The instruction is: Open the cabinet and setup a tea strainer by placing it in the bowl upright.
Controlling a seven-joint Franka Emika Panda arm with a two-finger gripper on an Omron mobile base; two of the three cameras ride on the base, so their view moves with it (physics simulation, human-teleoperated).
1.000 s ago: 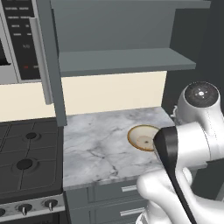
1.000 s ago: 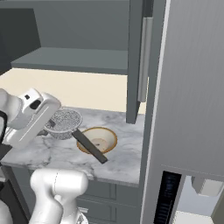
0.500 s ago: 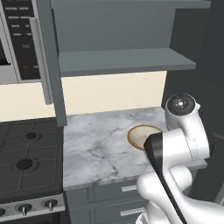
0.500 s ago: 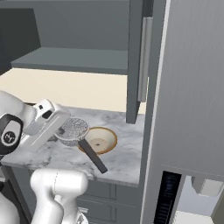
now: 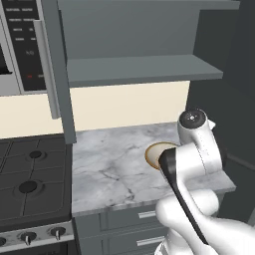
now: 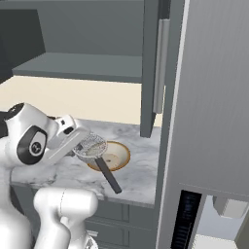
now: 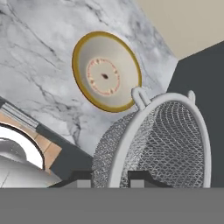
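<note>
Gripping the silver wire-mesh tea strainer [image 6: 91, 145], your gripper [image 6: 78, 142] holds it over the wood-rimmed beige bowl [image 6: 115, 156] near the marble counter's [image 5: 114, 169] right edge.

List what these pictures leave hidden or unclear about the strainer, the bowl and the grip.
- Bowl, left base view: its right half is behind the arm.
- Bowl, right base view: the tea strainer covers its left part.
- Strainer handle, hand view: cut off by the bottom edge.
- Gripper, hand view: only the fingertips show, so where they meet the strainer stays hidden.
</note>
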